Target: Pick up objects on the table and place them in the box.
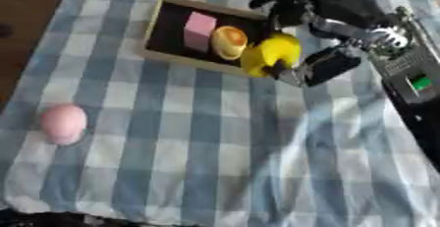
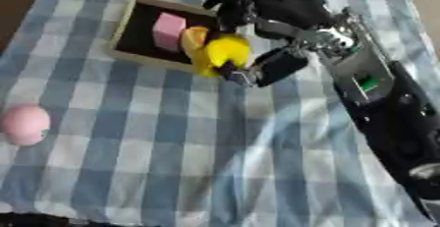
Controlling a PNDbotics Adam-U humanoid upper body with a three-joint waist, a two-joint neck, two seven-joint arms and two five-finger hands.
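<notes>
On the checked cloth at far left lies a pink egg (image 1: 64, 123), untouched. The box (image 1: 168, 51) holds a pink block & orange piece. Right hand (image 1: 296, 39) (fingers clamped on yellow object (image 1: 271, 54)) hovers at box edge; next, prob. release inside.

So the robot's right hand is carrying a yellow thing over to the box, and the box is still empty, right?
Not quite: the box is not empty. The left eye view shows a pink block and a round orange thing already inside it. The rest holds: the right hand has the yellow thing at the box's near edge.
</notes>
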